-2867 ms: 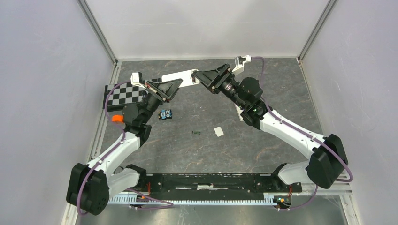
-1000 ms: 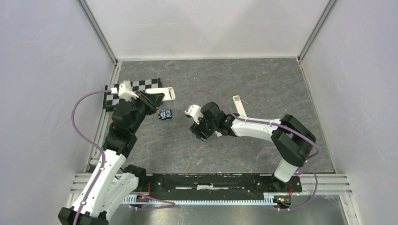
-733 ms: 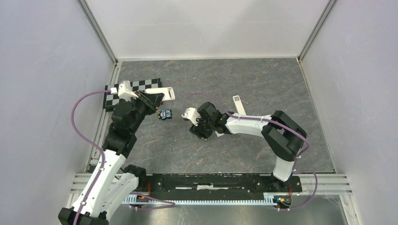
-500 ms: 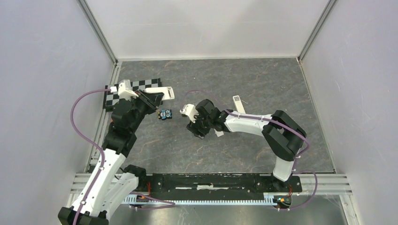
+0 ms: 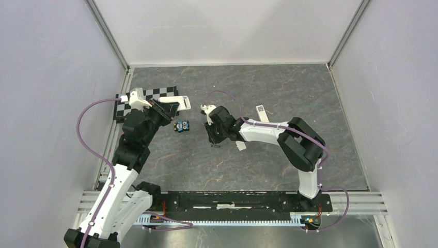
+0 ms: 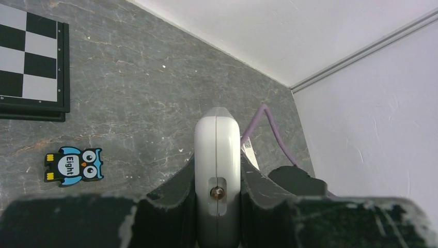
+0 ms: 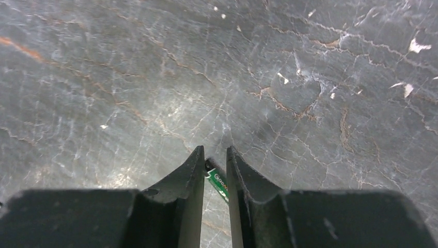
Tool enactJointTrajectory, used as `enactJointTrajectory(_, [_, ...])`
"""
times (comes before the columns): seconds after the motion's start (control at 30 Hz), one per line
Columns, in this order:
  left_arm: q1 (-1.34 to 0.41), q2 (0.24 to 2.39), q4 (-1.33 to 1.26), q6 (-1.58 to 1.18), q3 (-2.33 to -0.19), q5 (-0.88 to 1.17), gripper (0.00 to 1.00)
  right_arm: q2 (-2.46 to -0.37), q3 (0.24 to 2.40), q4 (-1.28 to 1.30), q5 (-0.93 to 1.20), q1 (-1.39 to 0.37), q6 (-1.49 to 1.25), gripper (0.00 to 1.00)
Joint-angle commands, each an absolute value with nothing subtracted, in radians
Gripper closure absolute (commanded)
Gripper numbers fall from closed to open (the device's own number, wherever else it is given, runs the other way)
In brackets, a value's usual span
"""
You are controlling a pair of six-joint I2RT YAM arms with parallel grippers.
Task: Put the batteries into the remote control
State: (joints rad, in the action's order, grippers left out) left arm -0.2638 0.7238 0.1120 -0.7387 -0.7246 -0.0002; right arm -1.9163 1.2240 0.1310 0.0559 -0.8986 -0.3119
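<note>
The white remote control (image 5: 177, 101) is up off the table at the left, with my left gripper (image 5: 166, 107) shut on it. In the left wrist view the remote (image 6: 217, 150) stands on edge, pinched by my left gripper (image 6: 217, 160). My right gripper (image 5: 214, 141) is down at the table's middle. One green battery (image 7: 219, 183) lies slantwise on the stone just beyond the narrow gap of the right gripper (image 7: 214, 151), not touching the fingers. From above that battery (image 5: 217, 146) shows just in front of the gripper's tips.
A small white cover piece (image 5: 240, 145) lies right of the right gripper. A slim white strip (image 5: 262, 114) lies behind the right forearm. An owl figure (image 5: 181, 126) and a checkerboard (image 5: 135, 102) are at the left, under my left arm.
The right gripper has come down to the table, and its jaws have narrowed from wide open above the battery. The left arm and the remote have moved left and down.
</note>
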Motion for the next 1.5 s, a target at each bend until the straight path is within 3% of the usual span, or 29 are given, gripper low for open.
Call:
enactJointTrajectory(0.0, [-0.258,0.711,0.084,-0.710,-0.754,-0.006,0.98,-1.972,1.304,0.186,0.026,-0.898,-0.358,0.74])
enactJointTrajectory(0.53, [-0.253,0.732,0.064,-0.711,-0.752,0.019,0.98,-1.973,1.278,0.303,0.232,-0.897,-0.192,0.86])
enactJointTrajectory(1.17, [-0.252,0.742,0.060,-0.708,-0.756,0.013,0.98,-1.931,1.365,0.543,0.216,-0.896,-0.080,0.87])
enactJointTrajectory(1.37, [-0.250,0.741,0.058,-0.699,-0.761,0.005,0.98,-1.802,1.260,0.429,0.035,-0.897,-0.258,0.55])
enactJointTrajectory(1.47, [-0.250,0.739,0.065,-0.693,-0.765,0.005,0.98,-1.750,1.172,0.385,-0.071,-0.897,-0.393,0.47])
